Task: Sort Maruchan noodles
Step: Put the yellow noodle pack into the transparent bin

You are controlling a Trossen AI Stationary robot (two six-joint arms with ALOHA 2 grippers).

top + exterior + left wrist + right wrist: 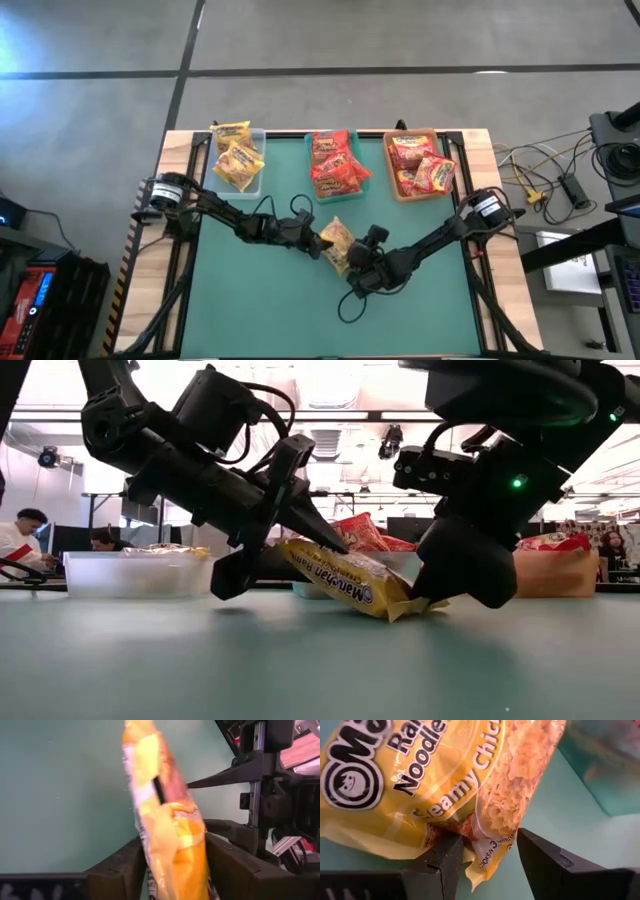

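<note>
At table centre, a yellow packet (337,243) is shared between both grippers, well short of the three trays along the far edge. Left gripper (318,240) straddles one end of the packet: in the left wrist view its fingers (120,870) flank the yellow film, apparently closing on it, though whether they press it yet cannot be told. Right gripper (358,262) has the packet's opposite sealed edge between its jaws; the right wrist view shows that edge in a moderate gap, with at least one finger (445,855) touching. In the low view the packet (345,585) sits tilted, one end raised off the mat (300,670), the other corner near the surface. Such a pose probably serves a handover, the right gripper presenting the packet so that the left can take it. Sorting is well advanced: yellow packets lie in the clear tray (255,182), red ones in the teal tray (310,170), orange-red ones in the tan tray (392,185). This packet's colour suggests the clear tray, on the left arm's side.
</note>
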